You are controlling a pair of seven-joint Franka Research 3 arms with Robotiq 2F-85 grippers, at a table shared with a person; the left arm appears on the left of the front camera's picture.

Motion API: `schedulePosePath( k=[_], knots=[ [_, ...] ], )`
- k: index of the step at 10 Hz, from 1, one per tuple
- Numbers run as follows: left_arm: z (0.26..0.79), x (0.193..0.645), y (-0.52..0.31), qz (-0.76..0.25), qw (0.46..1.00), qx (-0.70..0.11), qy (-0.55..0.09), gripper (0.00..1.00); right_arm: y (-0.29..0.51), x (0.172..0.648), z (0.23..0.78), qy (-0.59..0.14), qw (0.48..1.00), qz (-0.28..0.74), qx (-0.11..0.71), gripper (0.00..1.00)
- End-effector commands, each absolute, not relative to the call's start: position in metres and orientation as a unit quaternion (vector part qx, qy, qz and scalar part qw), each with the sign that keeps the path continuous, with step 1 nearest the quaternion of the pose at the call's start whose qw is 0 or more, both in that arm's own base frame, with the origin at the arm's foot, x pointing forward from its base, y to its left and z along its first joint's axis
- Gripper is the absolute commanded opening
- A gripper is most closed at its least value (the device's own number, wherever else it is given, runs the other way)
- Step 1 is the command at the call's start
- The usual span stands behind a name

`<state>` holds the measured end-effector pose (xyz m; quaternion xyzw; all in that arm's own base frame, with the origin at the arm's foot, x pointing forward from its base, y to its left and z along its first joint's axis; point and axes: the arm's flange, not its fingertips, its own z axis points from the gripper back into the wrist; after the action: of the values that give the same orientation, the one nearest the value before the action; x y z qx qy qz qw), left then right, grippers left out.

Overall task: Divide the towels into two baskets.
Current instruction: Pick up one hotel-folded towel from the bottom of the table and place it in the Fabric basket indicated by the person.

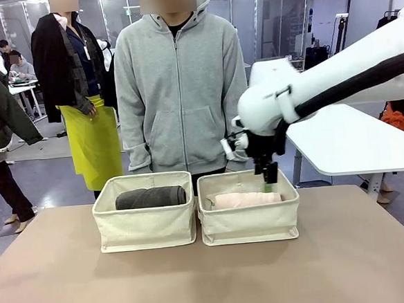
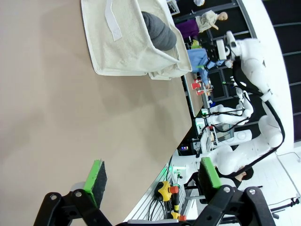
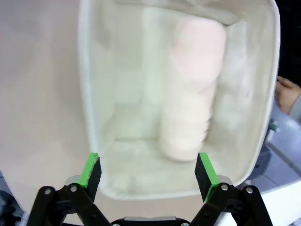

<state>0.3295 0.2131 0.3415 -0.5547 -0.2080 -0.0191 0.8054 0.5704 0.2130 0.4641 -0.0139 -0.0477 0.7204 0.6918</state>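
Observation:
Two cream baskets stand side by side mid-table. A dark grey towel (image 1: 150, 197) lies rolled in the left basket (image 1: 146, 228). In the right basket (image 1: 249, 224) lies a peach-pink towel (image 1: 247, 199). My right gripper (image 1: 267, 179) hangs open just above that basket's back right corner. In the right wrist view the gripper (image 3: 148, 172) is open over the basket (image 3: 89, 94), with the pink towel (image 3: 190, 89) blurred inside and a paler blurred shape beside it. My left gripper (image 2: 153, 175) is open above bare table, far from the basket (image 2: 127, 47) holding the grey towel (image 2: 157, 28).
A person in a grey hoodie (image 1: 180, 90) stands right behind the baskets, and a hand (image 3: 284, 94) shows past the right basket's rim. The tan tabletop (image 1: 211, 282) in front of the baskets is bare. A white table (image 1: 354, 141) stands at the right rear.

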Motion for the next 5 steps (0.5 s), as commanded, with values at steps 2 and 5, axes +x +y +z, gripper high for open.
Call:
schedulePosePath(
  k=[2,5],
  knots=[
    [0.347,0.326,0.214,-0.017,0.808,-0.554,-0.202,1.00,0.111,0.529,0.479,-0.057,0.754,0.648,0.087,1.00],
    [0.347,0.326,0.214,-0.017,0.808,-0.554,-0.202,1.00,-0.015,0.522,0.469,-0.085,0.857,0.439,0.254,1.00]
  ],
)
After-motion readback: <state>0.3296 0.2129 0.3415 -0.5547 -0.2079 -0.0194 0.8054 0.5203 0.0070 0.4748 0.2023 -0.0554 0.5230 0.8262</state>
